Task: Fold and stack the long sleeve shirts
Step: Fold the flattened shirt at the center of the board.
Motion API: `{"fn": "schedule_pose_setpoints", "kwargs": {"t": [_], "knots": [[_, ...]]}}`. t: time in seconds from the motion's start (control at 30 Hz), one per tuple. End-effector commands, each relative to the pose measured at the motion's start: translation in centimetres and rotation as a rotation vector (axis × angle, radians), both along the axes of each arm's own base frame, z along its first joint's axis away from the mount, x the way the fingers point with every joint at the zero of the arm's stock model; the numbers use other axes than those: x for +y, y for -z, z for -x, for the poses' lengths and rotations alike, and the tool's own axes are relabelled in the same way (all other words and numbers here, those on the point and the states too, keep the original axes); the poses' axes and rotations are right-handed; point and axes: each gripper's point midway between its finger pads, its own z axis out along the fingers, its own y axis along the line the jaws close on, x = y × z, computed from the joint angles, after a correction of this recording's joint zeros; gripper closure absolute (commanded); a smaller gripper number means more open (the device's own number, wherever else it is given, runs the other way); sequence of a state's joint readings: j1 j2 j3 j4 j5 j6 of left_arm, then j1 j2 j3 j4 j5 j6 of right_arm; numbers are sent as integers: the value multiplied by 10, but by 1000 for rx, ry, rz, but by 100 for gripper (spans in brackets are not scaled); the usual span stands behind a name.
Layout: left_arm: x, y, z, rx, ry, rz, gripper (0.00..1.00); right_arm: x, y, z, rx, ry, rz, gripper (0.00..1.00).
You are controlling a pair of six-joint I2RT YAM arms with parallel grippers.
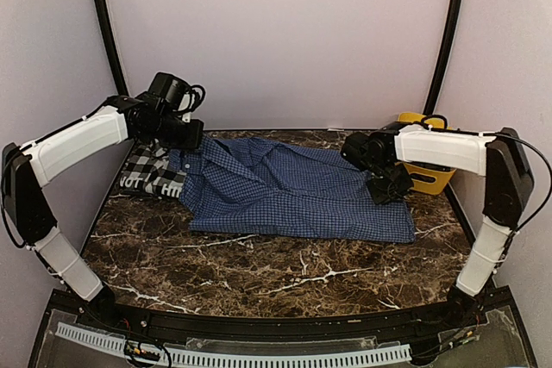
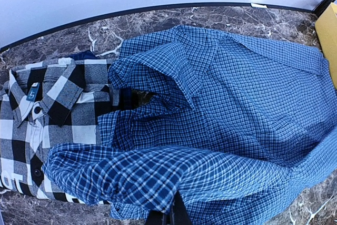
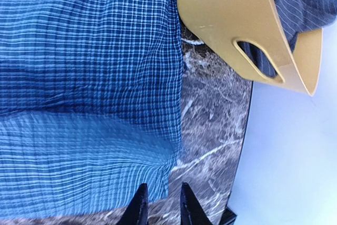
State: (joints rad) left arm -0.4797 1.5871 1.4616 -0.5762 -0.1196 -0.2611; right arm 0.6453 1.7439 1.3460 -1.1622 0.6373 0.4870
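Blue check shirt (image 1: 297, 191) spread rumpled across mid-table, collar end toward 10 o'clock, hem toward 4 o'clock. Overlapping the plaid shirt (image 1: 151, 177) on its 9 o'clock side. Of that one, only the black-and-white collar, the buttoned front and a strip of white lettering in view, the rest hidden under blue cloth.

Left gripper (image 1: 186, 146) at the blue shirt's 10 o'clock corner, jaws pressed together on a raised fold of the blue cloth, which bunches close to the lens in the left wrist view.

Right gripper (image 1: 392, 185) at the shirt's 3 o'clock edge, jaws narrowly apart, one side over the cloth's border, the other over the bare marble table (image 1: 259, 269). No contact with the cloth.

Yellow bin (image 1: 429, 177) at 2 o'clock of the blue shirt, just beside the right gripper, with dark striped cloth (image 3: 297, 3) inside.
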Motion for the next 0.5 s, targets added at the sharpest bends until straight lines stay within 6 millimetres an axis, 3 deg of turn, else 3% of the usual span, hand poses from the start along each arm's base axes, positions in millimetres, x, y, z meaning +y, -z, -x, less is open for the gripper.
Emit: {"fn": "schedule_pose_setpoints", "kwargs": {"t": [0.0, 0.13, 0.23, 0.47], "knots": [[-3, 1, 5, 5, 26, 28, 100, -16, 19, -29, 4, 0, 68, 78], [-7, 5, -2, 5, 31, 29, 100, -20, 21, -46, -14, 14, 94, 71], [-12, 5, -14, -1, 33, 23, 97, -12, 12, -50, -49, 7, 52, 67], [-16, 3, -46, -63, -8, -5, 85, 48, 8, -34, -94, -136, -322, 59]]}}
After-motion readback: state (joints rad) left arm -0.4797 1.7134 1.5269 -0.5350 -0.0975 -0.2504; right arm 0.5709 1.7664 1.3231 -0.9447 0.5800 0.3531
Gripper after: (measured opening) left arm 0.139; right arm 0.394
